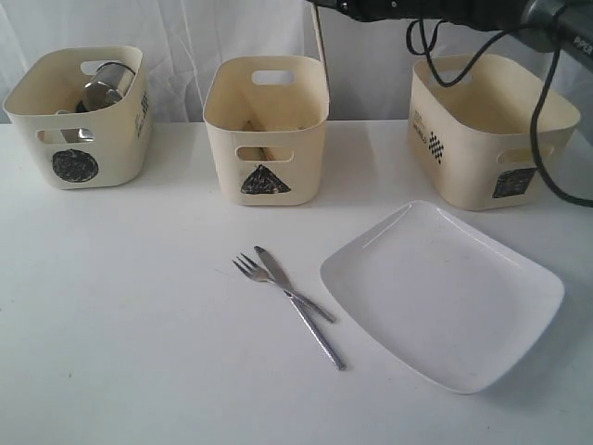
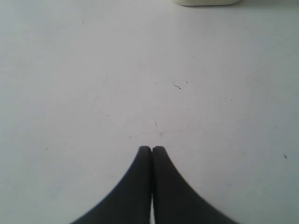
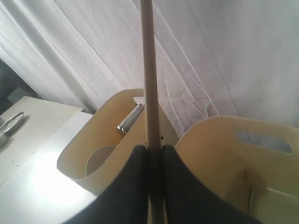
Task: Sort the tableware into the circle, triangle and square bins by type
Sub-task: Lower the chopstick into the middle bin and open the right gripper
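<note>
Plate (image 1: 445, 297), fork (image 1: 320, 343), knife (image 1: 271, 263) — one each — three bins (image 1: 306, 158).

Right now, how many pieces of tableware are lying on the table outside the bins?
3. The fork and knife lie crossed mid-scene, the white plate just right of them. A chopstick is off the table, pinched in the right fingers above the triangle bin.

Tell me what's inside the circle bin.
A steel mug sticks up above the rim of the circle bin, and more metal glints through the front slot. The wall hides whatever lies lower, so the full contents cannot be told.
</note>
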### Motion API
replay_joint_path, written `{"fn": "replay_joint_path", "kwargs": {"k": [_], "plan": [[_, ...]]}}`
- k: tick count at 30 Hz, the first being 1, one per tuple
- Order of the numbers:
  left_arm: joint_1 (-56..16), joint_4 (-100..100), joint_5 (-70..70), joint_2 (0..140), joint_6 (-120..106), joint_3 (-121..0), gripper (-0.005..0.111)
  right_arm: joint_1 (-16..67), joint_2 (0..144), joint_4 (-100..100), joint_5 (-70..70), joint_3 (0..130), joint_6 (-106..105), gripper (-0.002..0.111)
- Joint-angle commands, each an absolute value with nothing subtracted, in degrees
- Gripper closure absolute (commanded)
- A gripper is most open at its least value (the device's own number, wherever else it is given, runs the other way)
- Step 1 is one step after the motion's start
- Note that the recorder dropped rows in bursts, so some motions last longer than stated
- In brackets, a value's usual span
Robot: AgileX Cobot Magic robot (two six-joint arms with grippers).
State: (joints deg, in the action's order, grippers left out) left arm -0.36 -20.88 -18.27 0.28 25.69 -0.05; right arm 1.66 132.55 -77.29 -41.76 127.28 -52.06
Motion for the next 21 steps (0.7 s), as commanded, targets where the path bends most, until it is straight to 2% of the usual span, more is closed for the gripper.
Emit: {"fn": "replay_joint_path", "kwargs": {"k": [1,4,8,13,21], "plan": [[-0.67,-21.02,-19.06,0.0,25.67,0.0,0.106,1.95,135.71,-81.91,-40.08,131.55,-54.85,0.108],[-0.67,-21.02,-19.06,0.0,25.67,0.0,0.106,2.33,137.59,-82.84,-37.67,132.9,-62.0,0.108],[-0.67,-21.02,-19.06,0.0,25.67,0.0,0.106,3.99,140.51,-85.21,-37.19,133.51,-81.66,0.108],[-0.67,-21.02,-19.06,0.0,25.67,0.0,0.106,7.9,142.72,-99.95,-32.66,133.51,-108.15,0.108],[-0.67,-21.02,-19.06,0.0,25.67,0.0,0.106,10.46,143.9,-99.95,-32.66,134.22,-110.34,0.108]]}}
